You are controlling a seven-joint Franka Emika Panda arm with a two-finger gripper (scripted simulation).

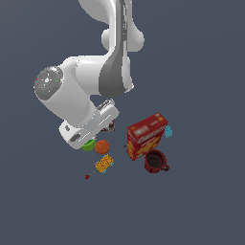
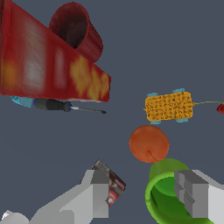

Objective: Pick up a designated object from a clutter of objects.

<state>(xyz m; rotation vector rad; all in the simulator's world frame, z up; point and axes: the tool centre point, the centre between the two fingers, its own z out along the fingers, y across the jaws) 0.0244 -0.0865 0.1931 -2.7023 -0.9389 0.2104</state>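
The green cup (image 2: pixel 165 171) lies low in the wrist view, open-topped with glossy walls. In the exterior view only a sliver of the cup (image 1: pixel 88 145) shows under the white hand (image 1: pixel 89 126). My gripper (image 2: pixel 146 194) is open. One finger (image 2: pixel 192 194) stands over the cup's opening, and the other finger (image 2: pixel 99 192) is outside its wall, by a small dark box (image 2: pixel 113 183). The orange ball (image 2: pixel 148 143) (image 1: pixel 102 147) sits right beside the cup. I cannot tell whether either finger touches the cup.
A yellow patterned wheeled toy lies beyond the ball, with a tiny red item (image 1: pixel 87 177) near it. The red cereal box (image 1: pixel 146 135), dark red mug (image 1: pixel 156 161) and tiny blue item (image 1: pixel 168 131) stand at the exterior view's right. A screwdriver (image 2: pixel 65 106) lies by the box.
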